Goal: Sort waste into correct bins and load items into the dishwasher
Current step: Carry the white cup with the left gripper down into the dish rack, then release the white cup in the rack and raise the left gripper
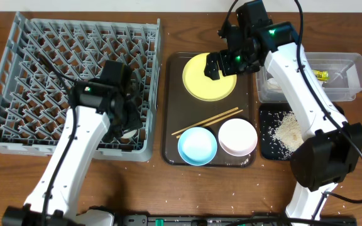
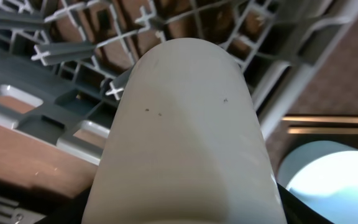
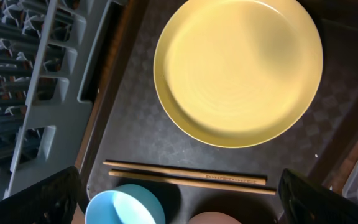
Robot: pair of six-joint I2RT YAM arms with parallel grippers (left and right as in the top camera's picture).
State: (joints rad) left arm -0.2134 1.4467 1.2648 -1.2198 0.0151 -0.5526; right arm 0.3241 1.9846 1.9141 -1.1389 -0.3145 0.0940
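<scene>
Hanging over the near right corner of the grey dish rack (image 1: 17, 94), the left gripper (image 1: 126, 122) holds the small white cup (image 1: 129, 133) between its jaws. In the left wrist view the cup (image 2: 185, 137) fills most of the frame, its side turned to the camera, with the rack's lattice wall (image 2: 73, 93) behind it and the light-blue bowl (image 2: 328, 180) off to the right.

The right gripper (image 1: 224, 68) hovers above the right edge of the round yellow plate (image 1: 200, 78), its jaws spread wide and holding nothing. Its two dark fingers (image 3: 42, 199) frame the lower corners of the right wrist view.

The plate (image 3: 238, 68) lies flat at the far end of the dark-brown serving tray (image 1: 178, 113). The pair of wooden chopsticks (image 1: 207, 122) lies across the tray's middle. Near of them stand the light-blue bowl (image 1: 197, 145) on the left and the white bowl (image 1: 237, 137) on the right, side by side.

Right of the tray, the clear plastic tub (image 1: 351, 59) holds the yellow-green snack wrapper (image 1: 321, 75). Just near of the tub, the glossy black tray (image 1: 268, 147) carries the pale rice crumbs (image 1: 289, 133), partly hidden by the right arm.
</scene>
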